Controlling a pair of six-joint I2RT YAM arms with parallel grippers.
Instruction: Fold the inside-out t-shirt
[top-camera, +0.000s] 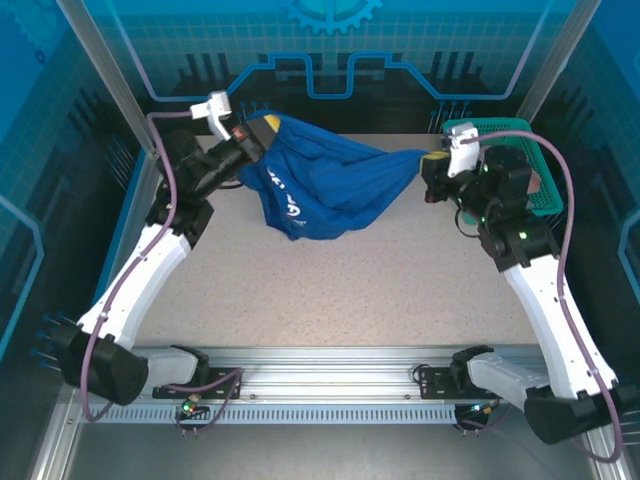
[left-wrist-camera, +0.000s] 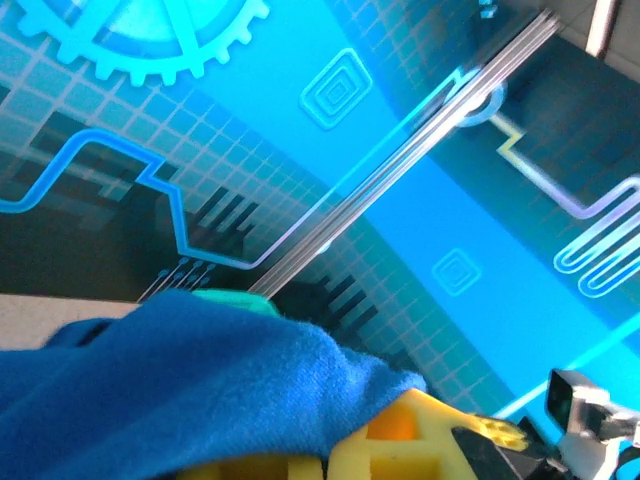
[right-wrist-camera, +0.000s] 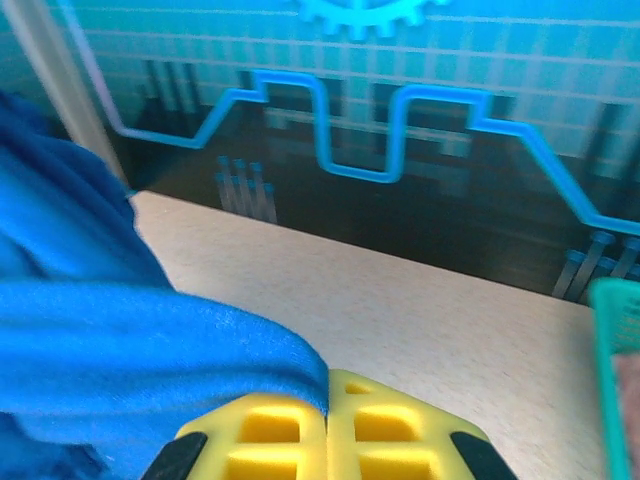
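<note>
Table (top-camera: 350, 290): speckled beige, bare across the near half, both arm bases at its near edge.
Inside-out t-shirt (top-camera: 320, 185): royal blue, strung in the air between the two grippers over the far half of the table; belly sags to the surface or just above it, white lettering low on the left.
Teal basket (top-camera: 500, 125): far right corner, just behind the right arm's wrist.
Left gripper (top-camera: 262, 128): pressed together, pinching a bunched edge of the shirt at far left.
Right gripper (right-wrist-camera: 328, 430): yellow fingers closed tight on a thin fold of blue cloth.
Risk: likely slip from the thin right-hand pinch if the arms pull further apart; bunched cloth could land twisted and crease the fold.
Long axis: runs left to right, from one gripper to the other, dipping toward the near side at mid-span.
</note>
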